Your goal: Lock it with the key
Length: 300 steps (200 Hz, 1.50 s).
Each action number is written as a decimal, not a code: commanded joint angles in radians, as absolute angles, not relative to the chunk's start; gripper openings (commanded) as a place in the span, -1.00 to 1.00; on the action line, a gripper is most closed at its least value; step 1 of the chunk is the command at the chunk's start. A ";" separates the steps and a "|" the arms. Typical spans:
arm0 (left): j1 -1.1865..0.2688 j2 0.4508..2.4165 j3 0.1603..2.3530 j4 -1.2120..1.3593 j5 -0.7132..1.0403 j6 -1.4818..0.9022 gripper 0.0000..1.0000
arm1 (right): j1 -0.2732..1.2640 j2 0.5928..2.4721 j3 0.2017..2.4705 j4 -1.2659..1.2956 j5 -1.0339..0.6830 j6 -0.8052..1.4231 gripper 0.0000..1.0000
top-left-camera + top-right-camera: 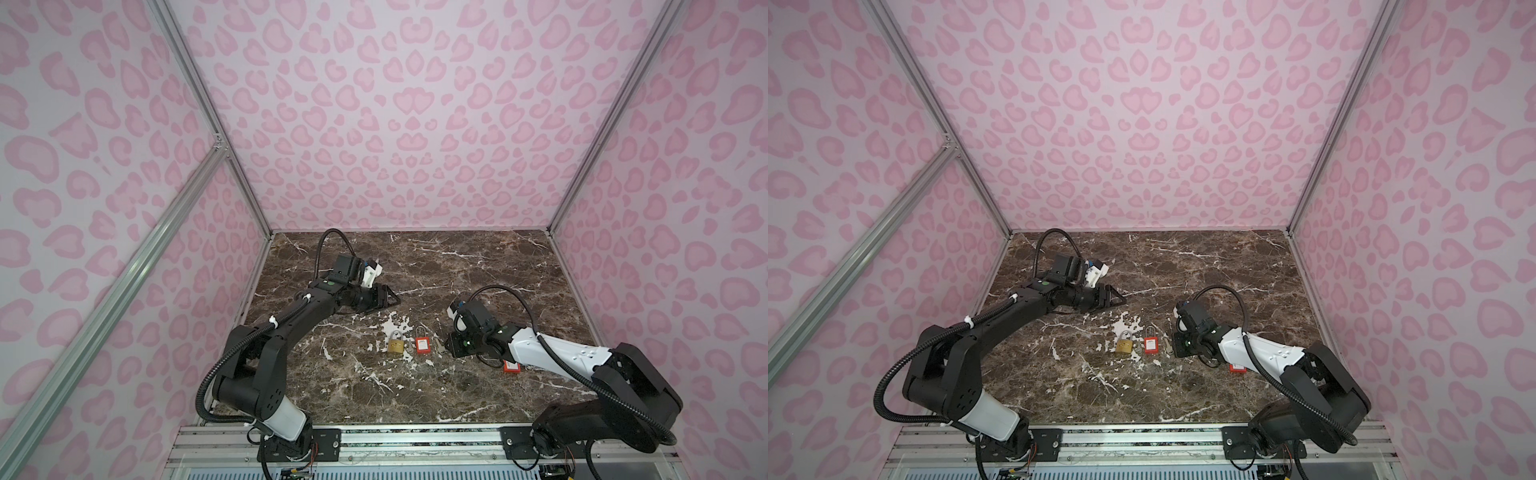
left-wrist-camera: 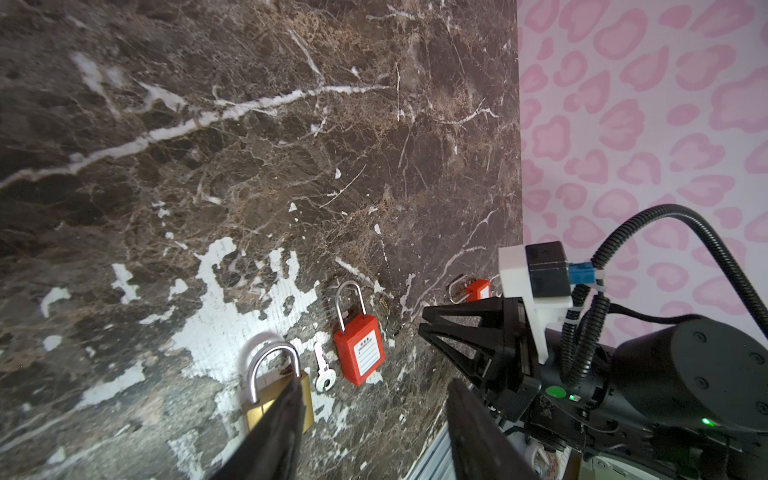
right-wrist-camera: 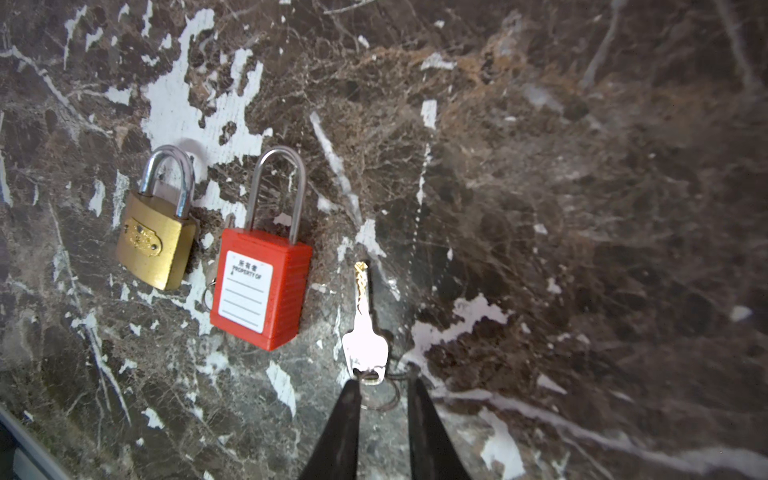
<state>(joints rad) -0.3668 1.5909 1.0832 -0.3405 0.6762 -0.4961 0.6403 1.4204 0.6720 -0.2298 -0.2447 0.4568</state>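
A key (image 3: 365, 336) with a silver head and a gold blade lies flat on the marble table (image 3: 582, 208), just right of a red padlock (image 3: 262, 291). My right gripper (image 3: 384, 386) is low over the table, its narrowly open fingers on either side of the key's ring end. Nothing is clamped. A brass padlock (image 3: 156, 245) lies left of the red one; both shackles look pushed in. In both top views the padlocks (image 1: 395, 344) (image 1: 1150, 344) sit mid-table. My left gripper (image 1: 388, 297) hovers open farther back, empty.
A second silver key (image 2: 322, 370) lies between the brass padlock (image 2: 257, 411) and the red padlock (image 2: 359, 349). Another red padlock (image 1: 512, 366) lies partly under my right arm. Pink patterned walls (image 1: 395, 124) close in three sides, and a metal rail (image 1: 415, 440) runs along the front.
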 commanded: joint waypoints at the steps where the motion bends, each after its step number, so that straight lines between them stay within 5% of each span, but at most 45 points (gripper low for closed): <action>1: -0.367 1.596 1.094 -0.320 0.692 -0.492 0.14 | 0.640 1.437 0.669 -0.229 -0.303 0.466 -0.51; 122: -0.365 1.596 1.099 -0.328 0.687 -0.492 0.14 | 0.637 1.439 0.673 -0.205 -0.350 0.472 -0.40; 232: -0.366 1.631 1.174 -0.361 0.688 -0.488 0.14 | 0.507 1.060 0.583 -0.370 -0.182 0.645 -0.48; 300: -0.369 1.634 1.214 -0.397 0.683 -0.488 0.14 | 0.324 0.840 0.545 -0.578 -0.116 0.772 -0.29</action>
